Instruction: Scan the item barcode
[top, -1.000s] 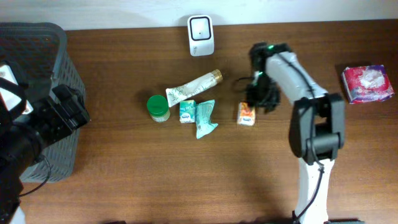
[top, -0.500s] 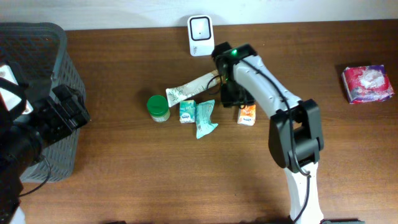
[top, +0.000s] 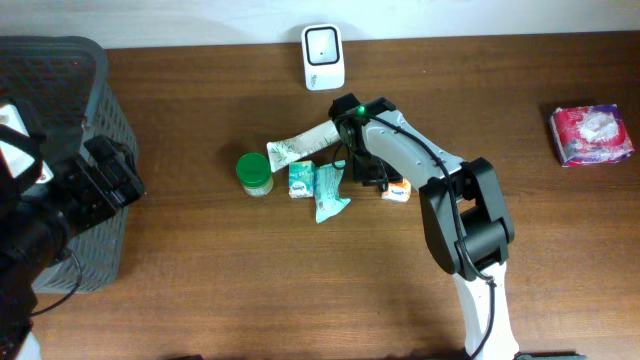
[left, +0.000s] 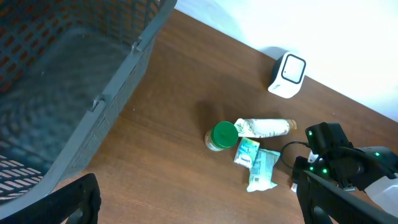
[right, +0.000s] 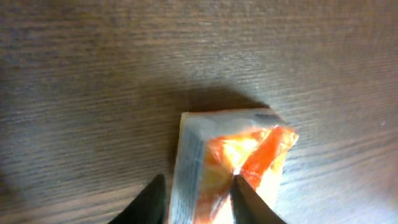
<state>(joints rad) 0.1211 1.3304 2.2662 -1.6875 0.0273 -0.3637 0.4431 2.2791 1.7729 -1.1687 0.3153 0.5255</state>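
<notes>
Dark wood-grain table (top: 200, 290) fills every view. At its middle the right jaws stand narrowed over one end of a small orange carton (right: 249, 149). Their two black fingertips (right: 151, 200) straddle its white side and part of its orange face; whether they press on it I cannot tell. The carton lies flat on the table. Just to its left lie a teal packet (top: 330, 192), a small teal carton (top: 300, 180) and a green-lidded jar (top: 254, 172), with a cream tube (top: 305, 143) behind them. A white barcode scanner (top: 323, 57) stands at the far edge, apart from this cluster. A pink packet (top: 590, 135) lies well off to the right. The left jaws are spread wide and hold nothing, beside a dark grey basket (top: 60, 90).
</notes>
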